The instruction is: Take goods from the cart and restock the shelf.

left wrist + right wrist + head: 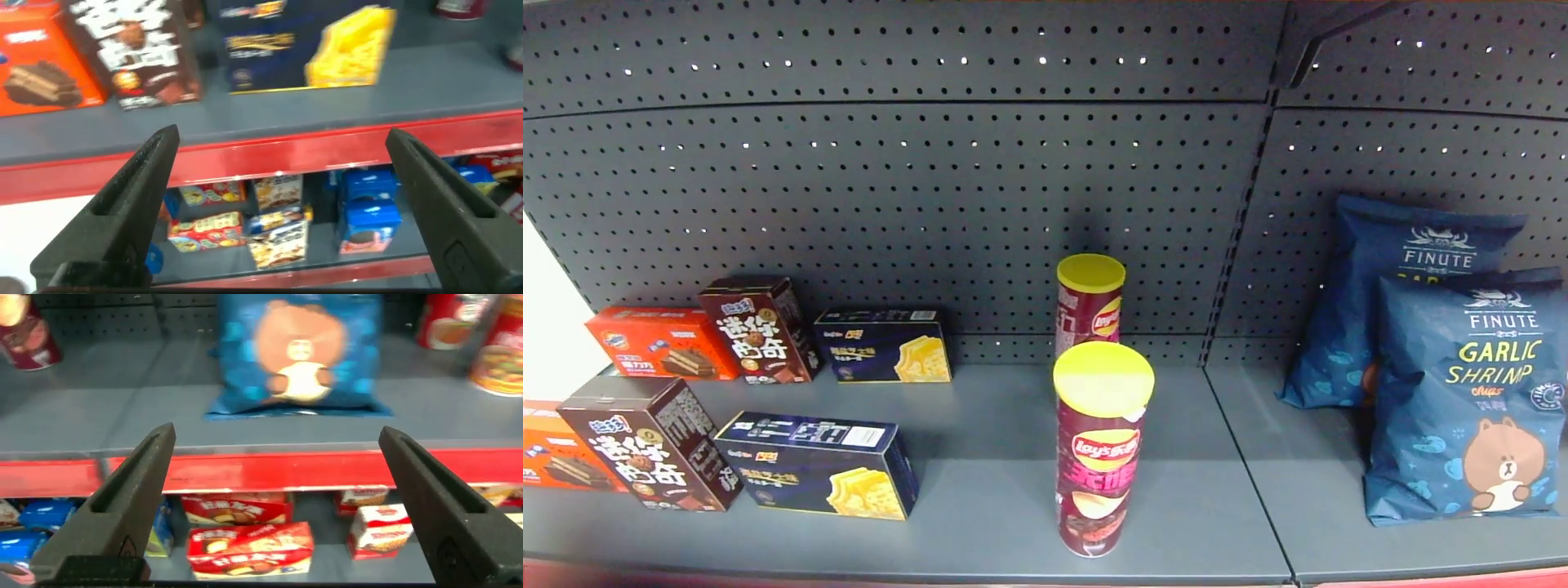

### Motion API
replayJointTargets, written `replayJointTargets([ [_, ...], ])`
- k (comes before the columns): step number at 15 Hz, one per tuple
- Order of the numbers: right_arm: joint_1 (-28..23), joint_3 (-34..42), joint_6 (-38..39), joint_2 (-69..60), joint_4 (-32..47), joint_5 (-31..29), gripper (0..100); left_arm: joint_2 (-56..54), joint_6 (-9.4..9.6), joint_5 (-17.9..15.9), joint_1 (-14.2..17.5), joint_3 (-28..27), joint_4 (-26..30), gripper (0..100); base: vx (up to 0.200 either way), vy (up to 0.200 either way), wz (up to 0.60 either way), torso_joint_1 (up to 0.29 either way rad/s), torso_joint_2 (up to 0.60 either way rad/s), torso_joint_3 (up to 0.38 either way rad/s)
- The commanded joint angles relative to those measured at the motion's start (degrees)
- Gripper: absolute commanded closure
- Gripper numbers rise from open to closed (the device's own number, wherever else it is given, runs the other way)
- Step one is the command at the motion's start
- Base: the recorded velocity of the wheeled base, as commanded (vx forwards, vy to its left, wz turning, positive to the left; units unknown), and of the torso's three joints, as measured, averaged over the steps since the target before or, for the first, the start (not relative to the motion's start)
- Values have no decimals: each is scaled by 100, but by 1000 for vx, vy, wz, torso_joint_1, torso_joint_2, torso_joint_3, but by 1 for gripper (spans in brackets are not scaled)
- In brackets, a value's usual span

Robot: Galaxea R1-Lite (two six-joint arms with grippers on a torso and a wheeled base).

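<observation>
Facing the shelf (441,90) edge, left gripper (282,137) and right gripper (275,434) are hanging wide apart, empty; boxes (817,465), cans (1101,449) and bags (1462,408) are standing beyond. Fetching seems due, calling for a grasp at the cart.

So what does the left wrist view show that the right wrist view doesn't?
Only the left wrist view: the open left tool, and past it an orange box, a brown box and a dark blue box on the shelf. Only the right wrist view: the open right tool and a blue chip bag with a bear on it. Both: the red front edge, with snack boxes stocked lower down.
</observation>
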Motion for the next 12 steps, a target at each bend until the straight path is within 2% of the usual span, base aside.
replayJointTargets([
  [1, 11, 2, -1, 11, 4, -4, 0, 10, 0, -1, 9, 0, -5, 0, 0, 0, 0, 0, 0, 0],
  [7, 11, 2, -1, 11, 4, -4, 0, 10, 26, 17, 9, 0, -5, 0, 0, 0, 0, 0, 0, 0],
  [8, 11, 2, -1, 11, 4, -4, 0, 10, 0, 35, 9, 0, -5, 0, 0, -200, 0, -2, 7, 2],
  [12, 11, 2, 8, 11, 4, -4, 0, 10, -18, 17, 9, 0, -5, 0, 0, 0, 0, 0, 0, 0],
])
